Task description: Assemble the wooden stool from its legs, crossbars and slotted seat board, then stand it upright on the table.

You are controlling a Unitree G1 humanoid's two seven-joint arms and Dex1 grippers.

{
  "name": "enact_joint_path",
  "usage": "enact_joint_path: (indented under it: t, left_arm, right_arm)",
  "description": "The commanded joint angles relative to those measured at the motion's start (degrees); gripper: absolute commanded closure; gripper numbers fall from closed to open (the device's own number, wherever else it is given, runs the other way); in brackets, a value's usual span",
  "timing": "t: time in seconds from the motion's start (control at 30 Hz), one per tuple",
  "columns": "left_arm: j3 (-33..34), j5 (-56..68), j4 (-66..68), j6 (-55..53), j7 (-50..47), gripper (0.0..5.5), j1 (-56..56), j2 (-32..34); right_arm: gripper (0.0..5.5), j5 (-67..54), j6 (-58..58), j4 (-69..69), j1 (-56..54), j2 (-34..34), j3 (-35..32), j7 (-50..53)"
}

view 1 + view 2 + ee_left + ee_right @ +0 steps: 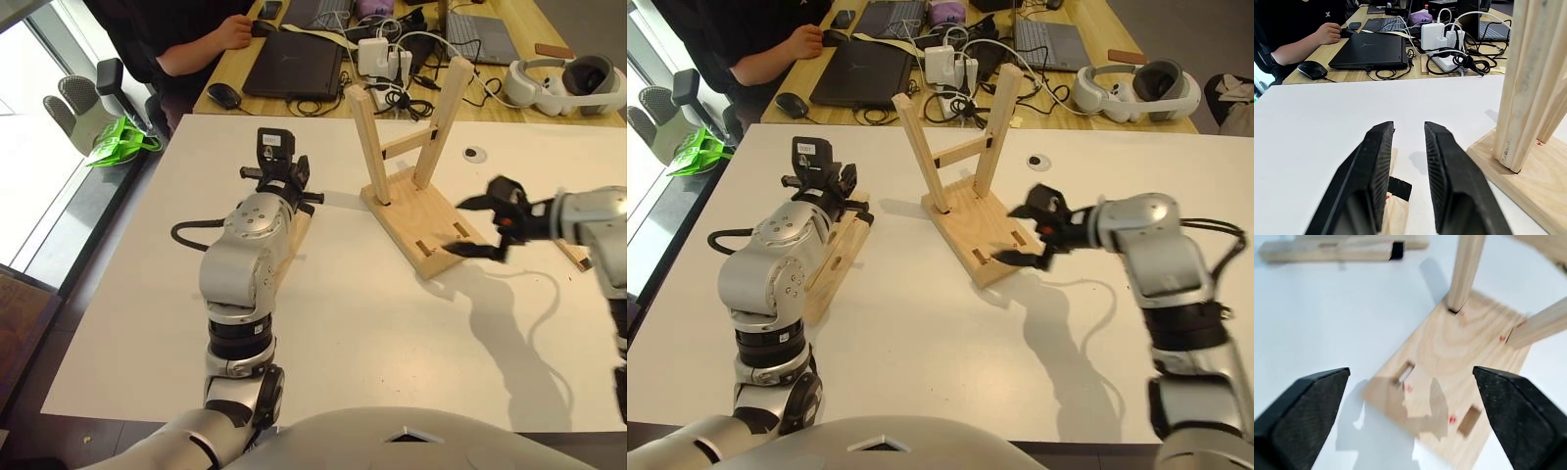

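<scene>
Stool (402,211) half-built, centre of white table (343,343): seat board (431,235) lies flat, two legs (367,137) stand in its far slots, crossbar (404,145) joins them, two near slots (423,249) unfilled. My right gripper (473,227) sits at the board's near-right end, fingers spread wide, holding nothing. Left gripper (1408,126) is over a loose wooden part (838,259) left of the board, fingers a narrow gap apart, empty. Another wood piece (576,257) lies under the right arm. Far desk: laptop (294,64), cables (392,54), headset (568,83).
</scene>
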State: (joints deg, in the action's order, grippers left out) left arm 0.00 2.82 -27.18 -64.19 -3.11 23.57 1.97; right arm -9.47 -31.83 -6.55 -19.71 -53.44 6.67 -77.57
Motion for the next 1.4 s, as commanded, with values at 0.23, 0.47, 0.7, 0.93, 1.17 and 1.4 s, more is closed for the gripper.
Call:
enact_joint_path:
  t: [0.23,0.47,0.7,0.93,1.17,1.4]
  left_arm:
    - [0.17,-0.29,-0.77,-1.01,-0.66,4.34,-0.54,-0.45]
    - [-0.16,-0.19,0.24,-0.76,-0.19,4.34,0.41,-0.13]
    - [-0.89,-0.08,1.32,-0.35,0.11,4.34,1.48,-0.54]
    - [-0.32,-0.18,0.16,-0.96,-0.08,4.34,0.85,-0.38]
    - [0.80,-1.21,-3.84,-1.35,-3.56,4.34,-3.02,-3.61]
    - [-0.53,-1.22,-2.62,-1.09,-3.32,4.34,-2.23,-4.44]
  right_arm:
    - [0.81,25.80,39.60,14.02,-1.46,-6.23,12.01,6.52]
    - [0.81,32.46,41.55,22.61,-4.45,6.56,15.24,20.81]
    - [0.81,35.01,37.47,26.25,-7.62,18.25,18.72,26.11]
    - [0.81,29.35,29.95,18.07,-4.64,17.43,10.98,27.13]
    - [0.81,5.86,11.88,23.82,-0.08,10.87,-16.23,23.77]
    - [0.81,4.63,14.71,56.15,0.38,5.84,-23.04,31.98]
